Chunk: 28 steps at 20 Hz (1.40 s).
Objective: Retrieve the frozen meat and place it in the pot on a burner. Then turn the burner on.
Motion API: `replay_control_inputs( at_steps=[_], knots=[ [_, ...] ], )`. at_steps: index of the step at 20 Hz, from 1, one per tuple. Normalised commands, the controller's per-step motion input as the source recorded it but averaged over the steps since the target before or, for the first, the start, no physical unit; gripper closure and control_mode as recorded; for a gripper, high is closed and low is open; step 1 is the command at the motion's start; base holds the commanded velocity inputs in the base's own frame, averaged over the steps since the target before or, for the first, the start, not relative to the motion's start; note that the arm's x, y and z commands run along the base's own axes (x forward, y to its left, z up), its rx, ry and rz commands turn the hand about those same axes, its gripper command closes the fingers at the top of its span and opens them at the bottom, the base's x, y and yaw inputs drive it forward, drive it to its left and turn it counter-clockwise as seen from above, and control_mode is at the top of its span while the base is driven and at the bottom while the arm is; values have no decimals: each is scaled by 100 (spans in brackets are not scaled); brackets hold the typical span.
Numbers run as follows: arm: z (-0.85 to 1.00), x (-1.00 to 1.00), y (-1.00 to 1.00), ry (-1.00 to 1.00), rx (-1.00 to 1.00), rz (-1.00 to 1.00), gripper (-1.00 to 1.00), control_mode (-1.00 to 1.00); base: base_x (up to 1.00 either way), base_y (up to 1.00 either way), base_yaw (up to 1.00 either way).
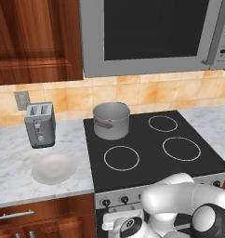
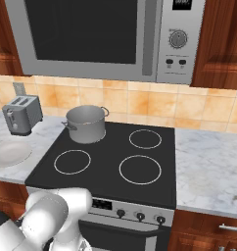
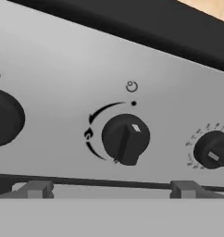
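The grey pot (image 1: 111, 122) (image 2: 85, 124) stands on the stove's back-left burner, lidless, its short handle toward the counter. A thin reddish streak shows at its near rim; I cannot tell whether that is the frozen meat. My gripper (image 3: 110, 190) hangs low in front of the stove's control panel, open, its fingertips (image 3: 36, 189) wide apart with nothing between them. Straight ahead of it sits a black knob (image 3: 126, 139), its white mark tilted up and to the right. Another knob (image 3: 5, 118) is to the left, a third (image 3: 213, 149) to the right.
A grey two-slot toaster (image 1: 40, 124) (image 2: 21, 114) and a round white plate (image 1: 54, 168) (image 2: 10, 152) are on the marble counter left of the stove. A microwave (image 1: 151, 32) hangs above the cooktop. The row of knobs (image 2: 140, 215) lines the stove front.
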Motion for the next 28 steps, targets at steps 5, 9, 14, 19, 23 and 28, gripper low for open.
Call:
replay_control_inputs(
  at_steps=[5, 9, 14, 19, 23, 28],
  knots=[
    [41, 9, -60, -2, 39, 4, -100, -100, 0, 0, 0],
    [40, 25, -60, 0, 45, 1, -100, -100, 0, 0, 0],
    [0, 51, -61, 1, 24, 6, -100, -100, 0, 0, 0],
    [0, 52, -30, 1, 9, 13, -100, -100, 0, 0, 0],
    [0, 28, -38, 1, 14, 6, -100, -100, 0, 0, 0],
    [0, 0, -13, 0, 3, 0, -100, -100, 0, 0, 0]
  ],
)
